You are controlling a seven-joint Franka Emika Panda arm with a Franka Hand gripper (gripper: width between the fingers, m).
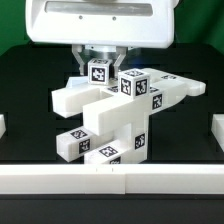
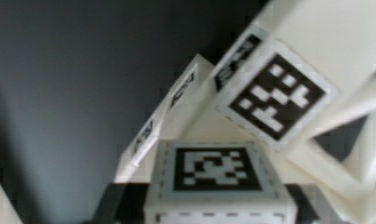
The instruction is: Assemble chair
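The chair [image 1: 118, 115] is a cluster of joined white blocky parts with black-and-white tags, standing tilted on the black table in the middle of the exterior view. Bars stick out to the exterior view's left [image 1: 75, 98] and right [image 1: 180, 92]. My gripper [image 1: 98, 68] hangs from the arm straight above it and is shut on a small tagged white part [image 1: 98, 73] at the top of the cluster. In the wrist view the dark fingers [image 2: 124, 205] flank this tagged part [image 2: 215, 170]. Beyond it a slanted tagged bar [image 2: 274, 92] shows.
A low white rail [image 1: 110, 178] runs along the table's front. Short white rails stand at the exterior view's left [image 1: 3, 126] and right [image 1: 216, 130] edges. The arm's large white body [image 1: 100, 22] fills the top.
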